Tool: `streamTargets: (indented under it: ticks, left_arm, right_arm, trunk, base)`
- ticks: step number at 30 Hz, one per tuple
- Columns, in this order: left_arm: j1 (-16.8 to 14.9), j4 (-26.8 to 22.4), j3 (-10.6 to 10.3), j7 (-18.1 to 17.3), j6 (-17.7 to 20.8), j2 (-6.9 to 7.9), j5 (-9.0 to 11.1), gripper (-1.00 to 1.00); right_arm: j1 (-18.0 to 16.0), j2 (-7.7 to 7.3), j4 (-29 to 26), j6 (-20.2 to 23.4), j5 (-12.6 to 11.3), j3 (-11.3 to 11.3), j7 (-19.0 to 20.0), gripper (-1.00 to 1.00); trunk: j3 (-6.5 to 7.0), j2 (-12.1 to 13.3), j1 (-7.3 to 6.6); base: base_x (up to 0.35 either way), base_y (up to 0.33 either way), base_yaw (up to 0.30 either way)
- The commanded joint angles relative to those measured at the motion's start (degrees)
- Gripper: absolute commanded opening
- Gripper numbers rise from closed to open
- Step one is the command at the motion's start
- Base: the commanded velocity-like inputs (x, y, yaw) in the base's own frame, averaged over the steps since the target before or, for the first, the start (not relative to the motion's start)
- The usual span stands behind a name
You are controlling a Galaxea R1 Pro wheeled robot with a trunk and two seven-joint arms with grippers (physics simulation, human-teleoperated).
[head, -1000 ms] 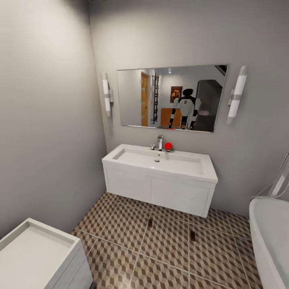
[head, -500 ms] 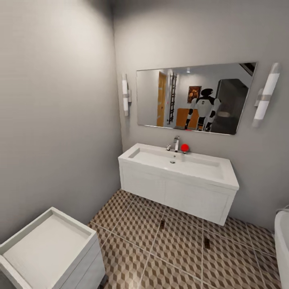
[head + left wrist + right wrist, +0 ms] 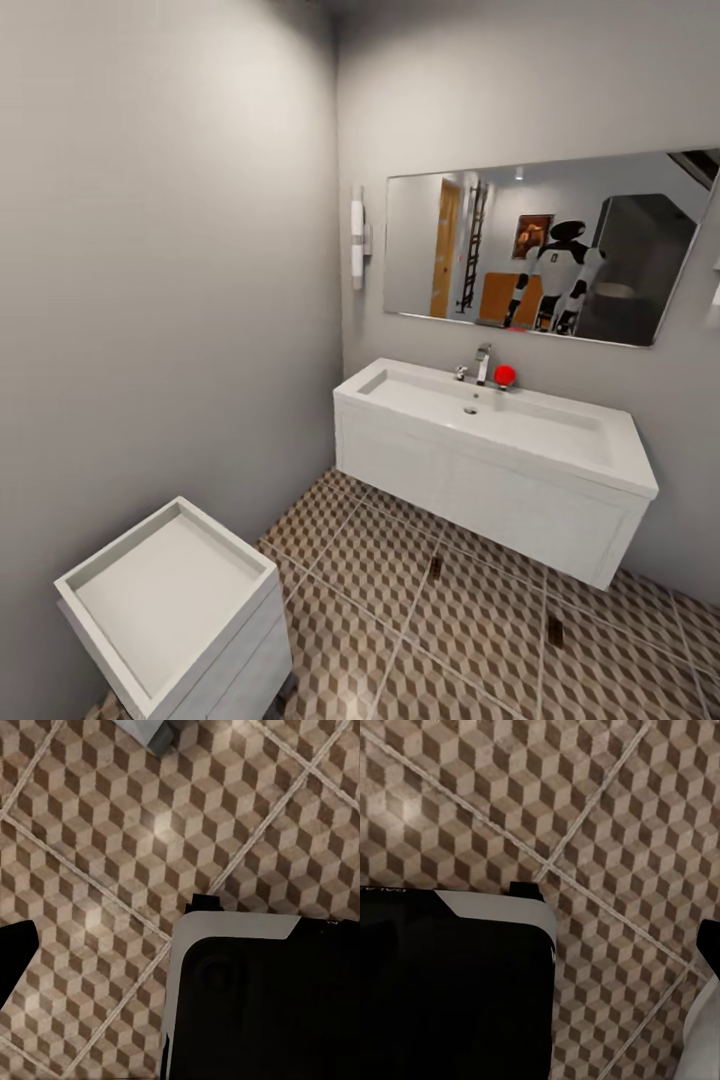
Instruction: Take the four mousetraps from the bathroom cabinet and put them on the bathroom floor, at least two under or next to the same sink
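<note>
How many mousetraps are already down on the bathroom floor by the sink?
2. One mousetrap lies on the bathroom floor before the middle of the bathroom sink; the other lies nearer its right end. More may be hidden.

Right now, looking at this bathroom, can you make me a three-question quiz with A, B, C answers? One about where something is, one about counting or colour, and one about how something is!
1. Where is the red ball?
A. On the sink rim beside the tap
B. On the floor
C. On the white box

2. How many mousetraps lie on the tiled floor in front of the sink?
A. None
B. Two
C. Four

3. How are the vanity doors under the sink?
A. Wide open
B. Missing
C. Closed

Answers:
1. A, the ball sits right next to the chrome tap.
2. B, two small dark shapes show, the second at.
3. C, the white front is flat and shut.
</note>
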Motion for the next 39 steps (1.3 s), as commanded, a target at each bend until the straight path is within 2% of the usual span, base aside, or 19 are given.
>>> streamTargets:
  ticks: [1, 20, 39]
  left_arm:
    - [0.0, 0.1, -0.5, 0.0, -0.2, 0.00, 0.6, 1.00]
    - [0.2, 0.1, -0.5, 0.0, -0.1, -0.10, 0.6, 1.00]
    - [0.3, 0.0, -0.4, 0.0, -0.2, -0.02, 0.5, 1.00]
  right_arm:
    - [-0.1, 0.01, 0.2, -0.1, 0.3, 0.3, -0.2, 1.00]
    - [0.0, -0.02, 0.2, -0.2, 0.1, 0.3, -0.3, 1.00]
    - [0.0, 0.09, 0.2, 0.4, 0.6, 0.5, -0.4, 1.00]
  trunk:
    - [-0.07, -0.1, 0.02]
    - [0.38, -0.1, 0.02]
    - [0.44, -0.1, 0.02]
  base:
    - [0.000, 0.000, 0.269]
    - [0.000, 0.000, 0.256]
    - [0.000, 0.000, 0.035]
